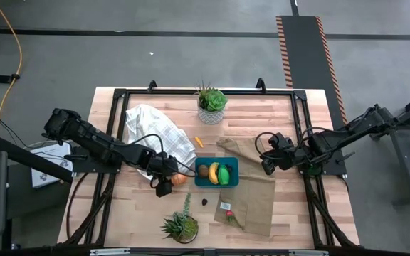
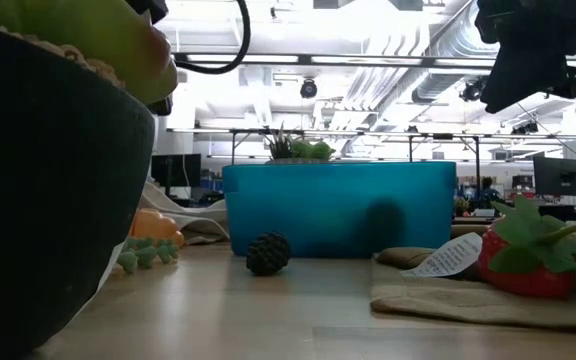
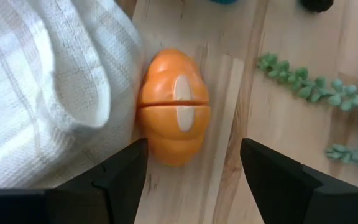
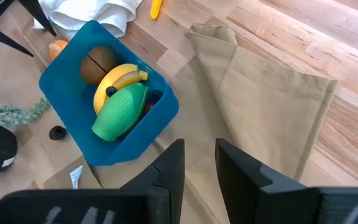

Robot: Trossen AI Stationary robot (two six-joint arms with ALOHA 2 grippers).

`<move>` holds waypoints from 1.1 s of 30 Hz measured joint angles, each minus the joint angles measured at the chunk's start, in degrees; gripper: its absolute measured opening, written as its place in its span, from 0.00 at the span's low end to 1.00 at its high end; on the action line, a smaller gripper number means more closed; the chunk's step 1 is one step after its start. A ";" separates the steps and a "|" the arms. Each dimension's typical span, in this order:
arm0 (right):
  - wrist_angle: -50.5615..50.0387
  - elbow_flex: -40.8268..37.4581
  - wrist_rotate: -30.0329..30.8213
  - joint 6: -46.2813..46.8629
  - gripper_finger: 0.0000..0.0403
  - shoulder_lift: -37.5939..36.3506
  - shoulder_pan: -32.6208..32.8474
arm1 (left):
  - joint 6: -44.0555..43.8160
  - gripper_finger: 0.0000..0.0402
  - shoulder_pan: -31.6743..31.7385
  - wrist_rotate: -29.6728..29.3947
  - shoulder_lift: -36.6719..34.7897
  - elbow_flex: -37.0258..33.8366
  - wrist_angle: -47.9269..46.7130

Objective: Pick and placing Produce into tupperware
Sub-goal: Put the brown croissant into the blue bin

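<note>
Left claw (image 3: pixel 191 177) spread wide, empty, poised over orange piece (image 3: pixel 173 107). Piece lies just ahead of fingertips, centred on gap, long axis pointing away from claw, so jaws would close across its narrow sides. White cloth (image 3: pixel 48 81) touches piece on one side; likely snag risk. Left arm far nearer than right. Tub (image 1: pixel 216 173) beyond piece, holding brown piece (image 4: pixel 98 64), banana (image 4: pixel 118 79), green piece (image 4: pixel 120 112). Right claw (image 4: pixel 199 163) narrow gap, empty, waits past tub over tan cloth (image 4: pixel 272 106). Surface: wood table (image 1: pixel 262 114).

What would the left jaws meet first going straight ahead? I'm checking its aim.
Probably the orange piece, lying on the table between the open left gripper's jaws, beside the white cloth. Depth is unclear.
</note>
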 joint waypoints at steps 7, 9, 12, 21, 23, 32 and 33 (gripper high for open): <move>0.02 0.00 -0.01 0.00 0.20 0.00 -0.01 | 0.04 0.69 0.02 -0.48 -0.02 0.00 -0.08; 0.02 0.00 -0.02 0.00 0.20 -0.01 0.00 | 0.26 0.71 0.02 -0.52 -0.02 0.00 -0.04; 0.04 0.00 0.20 -0.18 0.20 0.00 -0.01 | 0.53 0.74 0.02 -0.55 0.31 0.00 0.44; 0.29 0.00 0.24 -0.24 0.20 0.00 -0.01 | 1.41 0.75 0.02 -1.28 1.60 0.02 2.97; 0.45 0.00 0.28 -0.24 0.20 -0.01 0.00 | 1.46 0.74 0.02 -1.44 1.60 0.00 2.82; 0.47 0.00 0.49 -0.42 0.20 -0.02 -0.02 | 1.49 0.73 0.07 -0.74 2.47 0.00 3.33; 0.47 0.00 0.64 -0.42 0.20 -0.01 -0.02 | 1.50 0.73 0.07 -0.45 3.06 0.06 3.97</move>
